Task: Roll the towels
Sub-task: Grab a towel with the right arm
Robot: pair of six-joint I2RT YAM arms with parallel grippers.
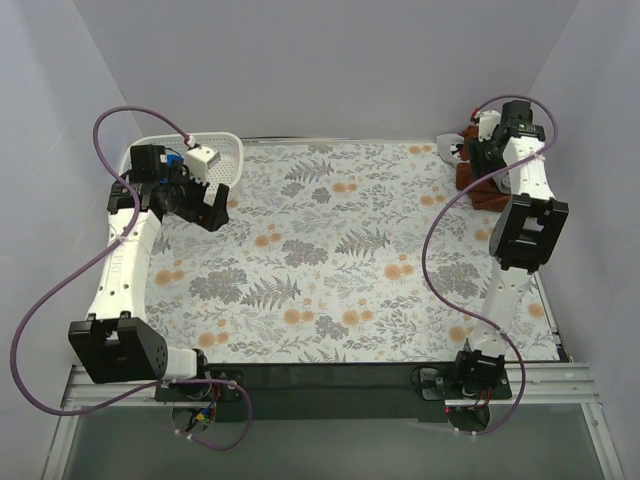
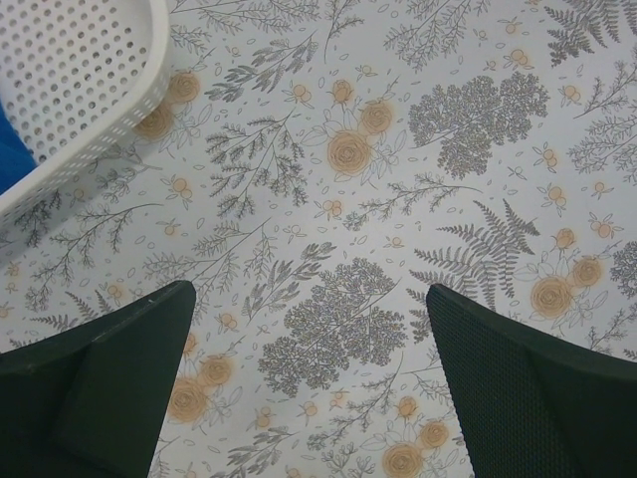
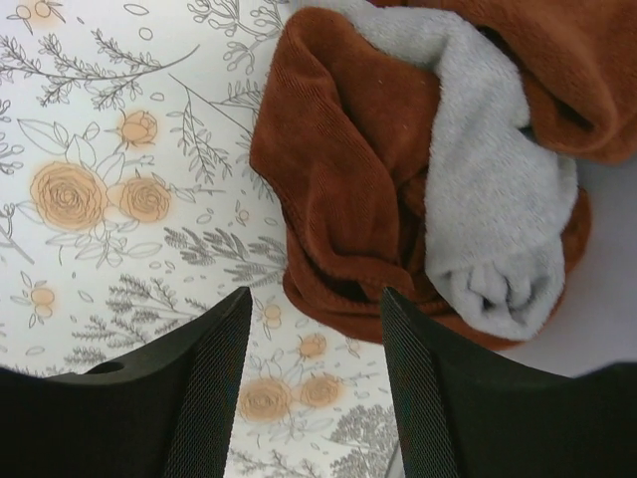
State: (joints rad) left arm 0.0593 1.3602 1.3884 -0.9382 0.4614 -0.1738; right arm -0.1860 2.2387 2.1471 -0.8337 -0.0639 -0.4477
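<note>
A rust-brown towel (image 3: 338,169) lies crumpled at the table's far right corner, with a light grey towel (image 3: 488,189) bunched on top of it. From above, the brown heap (image 1: 470,180) shows beside the right arm. My right gripper (image 3: 315,293) hovers just short of the brown towel's near edge, its jaws partly apart with the towel's edge and tablecloth showing between them. My left gripper (image 2: 310,287) stands wide open over the floral cloth next to the basket, holding nothing. A strip of bright blue towel (image 2: 8,149) shows inside the basket.
A white perforated basket (image 1: 228,152) sits at the far left corner, its rim (image 2: 95,139) just ahead of the left gripper. A floral tablecloth (image 1: 330,260) covers the table. Purple cables loop off both arms. Grey walls close in the back and sides.
</note>
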